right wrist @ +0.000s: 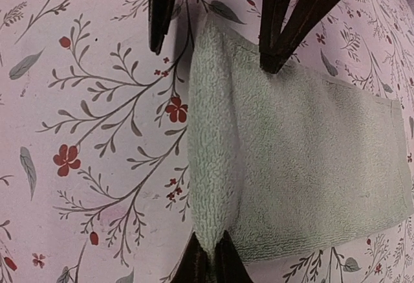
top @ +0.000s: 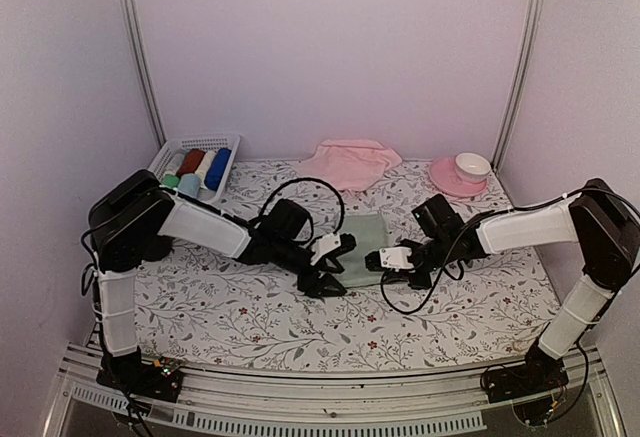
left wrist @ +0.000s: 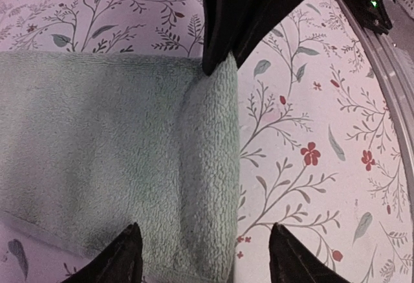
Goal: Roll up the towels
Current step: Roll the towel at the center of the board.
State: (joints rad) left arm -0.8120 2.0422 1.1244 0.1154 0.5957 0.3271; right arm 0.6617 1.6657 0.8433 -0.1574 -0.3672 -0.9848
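First turn of the roll under way, by the look of it. At left, left gripper (left wrist: 204,230) with jaws apart, straddling one end of the raised fold on the mint towel (left wrist: 97,140), flat on the table (top: 250,307). Behind, pink towel (top: 350,162) crumpled, not yet begun. At right, right gripper (right wrist: 208,239) pinched shut on the fold's other end. Next, probably: close left, then turn both ends over together, evenly.
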